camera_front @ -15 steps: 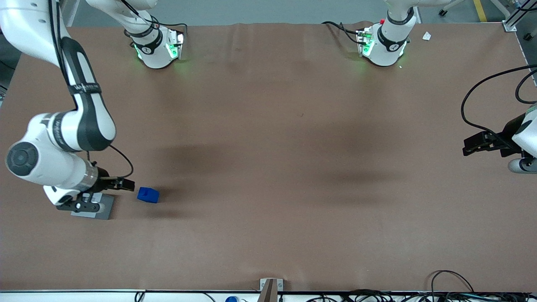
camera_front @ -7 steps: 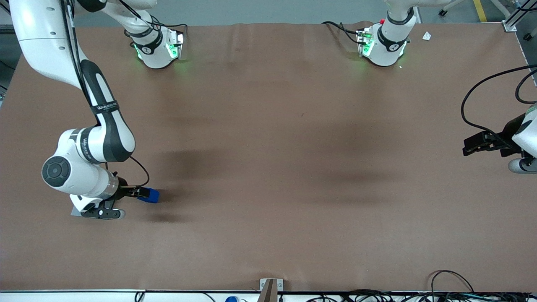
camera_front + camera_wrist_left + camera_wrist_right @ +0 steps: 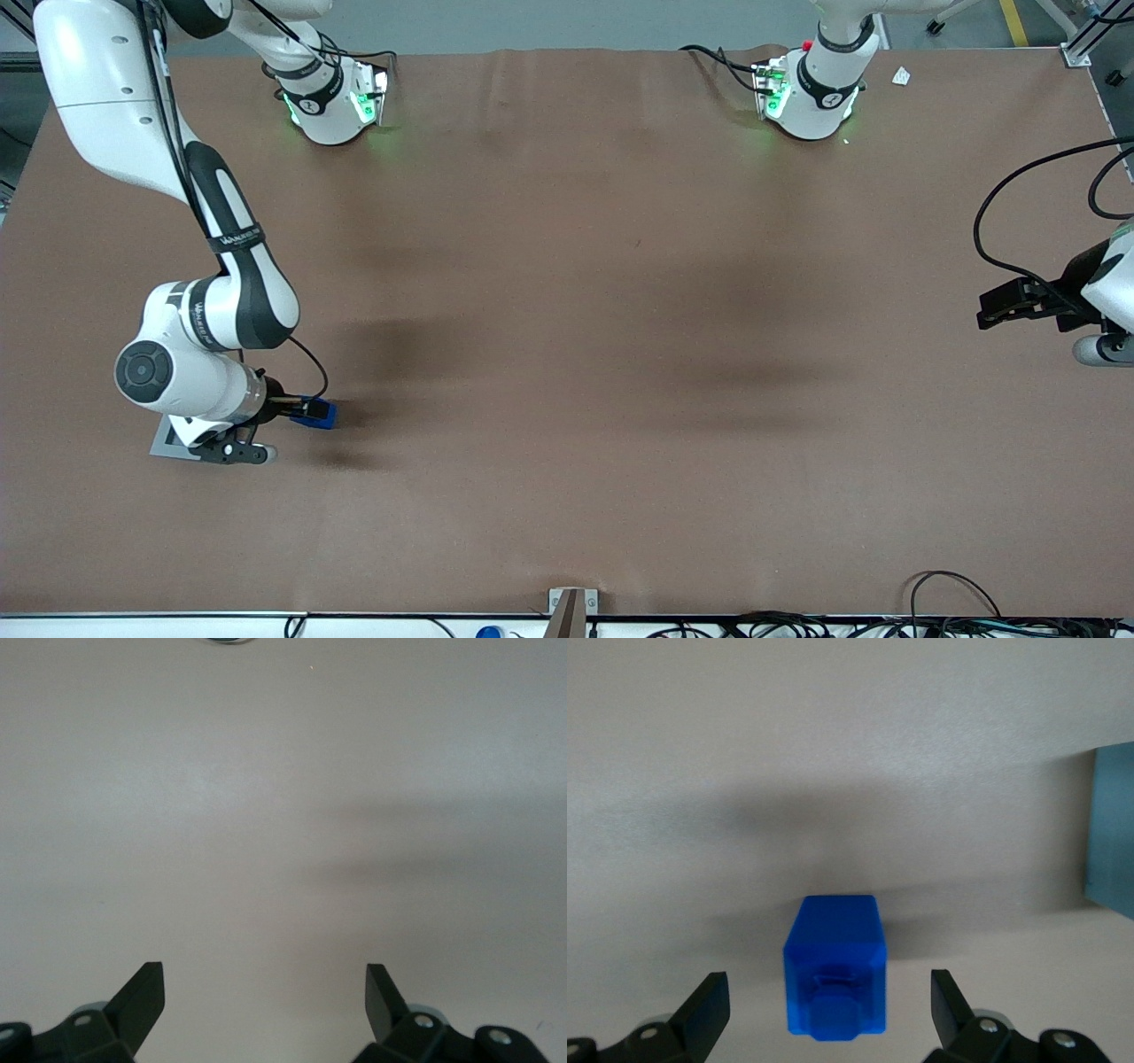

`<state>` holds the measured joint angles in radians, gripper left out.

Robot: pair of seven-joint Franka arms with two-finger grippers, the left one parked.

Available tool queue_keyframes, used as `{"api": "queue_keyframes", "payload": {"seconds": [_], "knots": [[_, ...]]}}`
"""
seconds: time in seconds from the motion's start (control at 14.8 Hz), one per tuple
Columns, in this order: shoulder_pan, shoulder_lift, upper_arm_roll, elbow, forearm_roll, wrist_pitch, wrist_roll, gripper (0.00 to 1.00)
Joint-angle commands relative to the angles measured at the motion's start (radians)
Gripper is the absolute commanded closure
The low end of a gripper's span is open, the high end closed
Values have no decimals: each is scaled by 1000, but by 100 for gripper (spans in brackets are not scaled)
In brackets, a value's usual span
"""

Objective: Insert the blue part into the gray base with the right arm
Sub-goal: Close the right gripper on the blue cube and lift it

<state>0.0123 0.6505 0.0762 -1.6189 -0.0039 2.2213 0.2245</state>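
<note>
Gripper: ours (image 3: 824,1010) hangs low over the brown table (image 3: 620,354), fingers (image 3: 709,1005) spread wide with nothing pinched.
Blue block: we see it (image 3: 833,961) standing on the table between the two fingers, clear of both; from the front (image 3: 321,414) it sits right at the fingertips.
Gray base: it (image 3: 164,440) lies just beside the gripper, toward the working arm's end, mostly covered by our right arm (image 3: 204,346); its edge (image 3: 1112,833) shows in the wrist camera.
</note>
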Motion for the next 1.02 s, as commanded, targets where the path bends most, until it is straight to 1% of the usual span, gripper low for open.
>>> {"api": "queue_keyframes", "payload": {"seconds": [0.0,0.07,0.14,0.95], "knots": [[8,4,-1,2,18,15,32,10],[8,5,-1,1,18,20,32,16],[8,6,-3,1,18,20,32,19],[-5,17,-3,-3,16,44,30,19]]}}
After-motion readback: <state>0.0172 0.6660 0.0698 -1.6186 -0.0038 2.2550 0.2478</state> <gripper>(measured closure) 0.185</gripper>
